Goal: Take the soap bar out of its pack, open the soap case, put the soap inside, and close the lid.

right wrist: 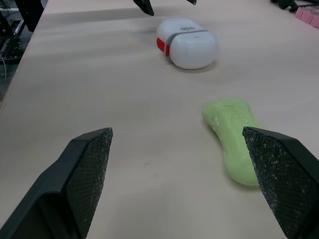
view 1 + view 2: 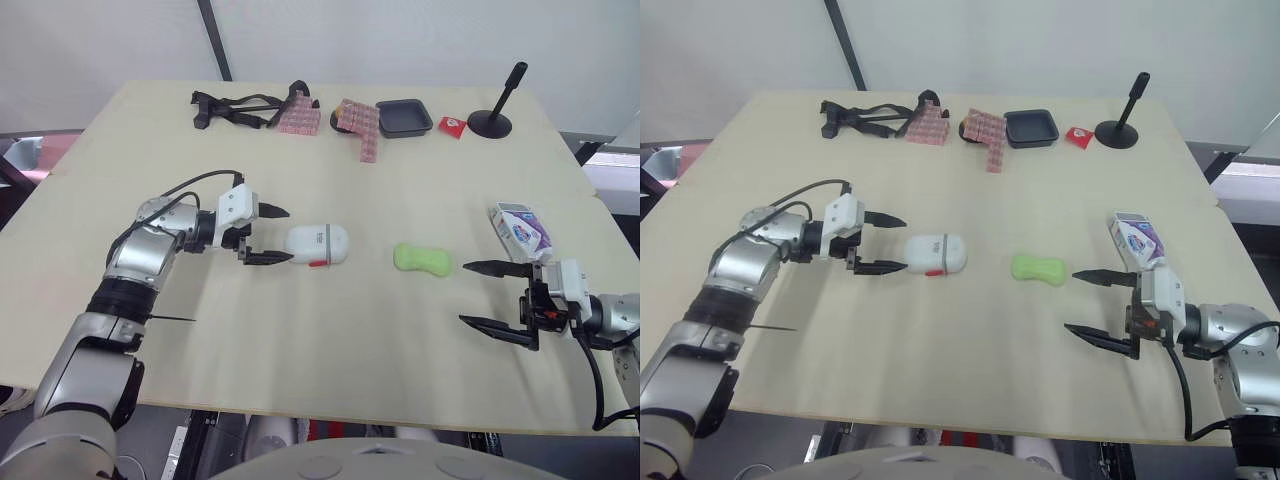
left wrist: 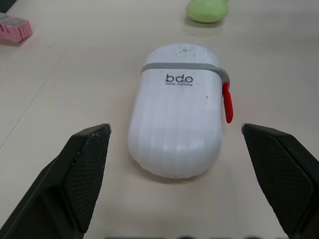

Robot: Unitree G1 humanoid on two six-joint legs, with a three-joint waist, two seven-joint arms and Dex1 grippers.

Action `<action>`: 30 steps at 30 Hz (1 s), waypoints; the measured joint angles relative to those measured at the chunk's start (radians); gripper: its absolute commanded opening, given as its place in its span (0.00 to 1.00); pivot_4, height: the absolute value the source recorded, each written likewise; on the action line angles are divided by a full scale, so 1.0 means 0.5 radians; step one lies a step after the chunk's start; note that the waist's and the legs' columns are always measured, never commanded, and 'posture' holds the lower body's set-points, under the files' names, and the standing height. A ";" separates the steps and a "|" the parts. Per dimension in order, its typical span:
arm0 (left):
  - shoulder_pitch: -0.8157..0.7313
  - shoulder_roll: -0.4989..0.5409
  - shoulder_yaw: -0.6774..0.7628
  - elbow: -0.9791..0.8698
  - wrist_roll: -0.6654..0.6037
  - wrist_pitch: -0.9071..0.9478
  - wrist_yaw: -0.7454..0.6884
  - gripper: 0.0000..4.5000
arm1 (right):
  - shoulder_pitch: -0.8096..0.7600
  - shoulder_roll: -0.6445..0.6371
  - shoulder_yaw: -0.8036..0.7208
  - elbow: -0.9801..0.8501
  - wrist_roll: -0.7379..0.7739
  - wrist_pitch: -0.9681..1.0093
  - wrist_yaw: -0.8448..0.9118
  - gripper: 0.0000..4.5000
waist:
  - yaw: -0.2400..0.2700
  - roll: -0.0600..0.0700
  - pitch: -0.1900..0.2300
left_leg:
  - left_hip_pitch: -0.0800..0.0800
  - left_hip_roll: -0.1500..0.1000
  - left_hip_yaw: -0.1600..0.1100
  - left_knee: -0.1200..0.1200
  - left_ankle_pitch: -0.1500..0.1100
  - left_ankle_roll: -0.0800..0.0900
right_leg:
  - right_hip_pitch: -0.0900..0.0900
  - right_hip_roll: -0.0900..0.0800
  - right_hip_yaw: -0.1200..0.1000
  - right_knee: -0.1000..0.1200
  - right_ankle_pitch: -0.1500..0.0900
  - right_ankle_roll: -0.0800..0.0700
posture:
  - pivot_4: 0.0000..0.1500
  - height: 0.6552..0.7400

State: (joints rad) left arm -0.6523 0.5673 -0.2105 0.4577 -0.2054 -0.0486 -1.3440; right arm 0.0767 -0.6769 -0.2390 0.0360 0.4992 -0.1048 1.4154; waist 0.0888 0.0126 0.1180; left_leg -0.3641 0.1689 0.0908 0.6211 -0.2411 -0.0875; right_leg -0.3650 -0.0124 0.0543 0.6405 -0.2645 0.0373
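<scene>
At middle left, the left fingers (image 2: 266,258) are spread wide and empty, just beside the shut white soap case (image 2: 317,244). It looks hard and smooth, so grab its long sides. The green soap bar (image 2: 421,259) lies bare on the counter (image 2: 330,345), mid-frame. Lower right, the right fingers (image 2: 495,268) are wide apart, empty.

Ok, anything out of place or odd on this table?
Nothing looks damaged or spilled. The soap lies bare on the table between the shut case and the pack, which fits this stage of the task. The left end effector and right end effector are open and empty.
</scene>
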 measured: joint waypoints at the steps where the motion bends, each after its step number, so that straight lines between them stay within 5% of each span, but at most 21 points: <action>1: -0.029 -0.023 -0.014 0.050 0.018 -0.027 -0.010 1.00 | 0.005 0.000 -0.001 0.000 0.000 0.000 -0.004 1.00 | 0.001 0.000 0.000 | -0.002 0.000 0.000 0.002 0.000 0.000 | -0.001 0.000 -0.001 0.001 0.000 0.000 | 1.00 1.00; 30: -0.199 -0.319 -0.095 0.466 0.321 -0.174 0.052 1.00 | 0.093 -0.008 -0.014 -0.048 0.026 0.014 -0.140 1.00 | 0.041 -0.001 0.001 | -0.015 0.001 -0.002 0.013 -0.002 0.004 | -0.002 -0.006 -0.015 0.001 0.000 0.000 | 1.00 1.00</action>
State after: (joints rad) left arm -0.7516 0.4079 -0.2582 0.6907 -0.0450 -0.1356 -1.3179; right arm 0.1231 -0.6809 -0.2462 0.0118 0.5124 -0.0978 1.3454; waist 0.1091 0.0122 0.1183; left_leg -0.3718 0.1693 0.0898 0.6274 -0.2421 -0.0856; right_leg -0.3659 -0.0156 0.0468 0.6410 -0.2644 0.0375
